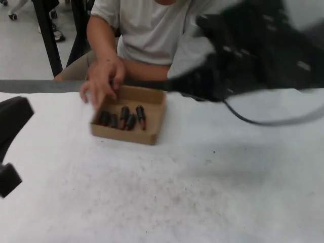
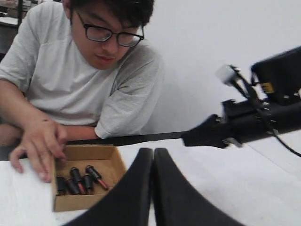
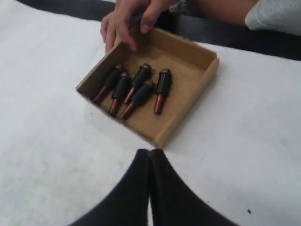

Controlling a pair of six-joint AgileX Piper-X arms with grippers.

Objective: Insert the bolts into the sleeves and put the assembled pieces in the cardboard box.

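The cardboard box (image 1: 126, 135) stands on the white bench at the far middle. Several assembled pieces (image 1: 124, 117), dark sleeves with reddish bolt ends, lie side by side in it. A person's hand (image 1: 104, 78) rests on the box's far left corner. My right gripper (image 3: 150, 153) is shut and empty, hovering over the bench just off the right side of the box (image 3: 188, 113). My left gripper (image 2: 153, 153) is shut and empty too, low over the bench and facing the box (image 2: 84, 202), its pieces (image 2: 77, 181) and the hand (image 2: 40, 143).
The right arm (image 1: 253, 50) hangs high at the back right, with a cable (image 1: 273, 121) trailing over the bench. The left arm (image 1: 12, 121) sits at the left edge. A person in a light shirt (image 2: 70, 89) sits behind the bench.
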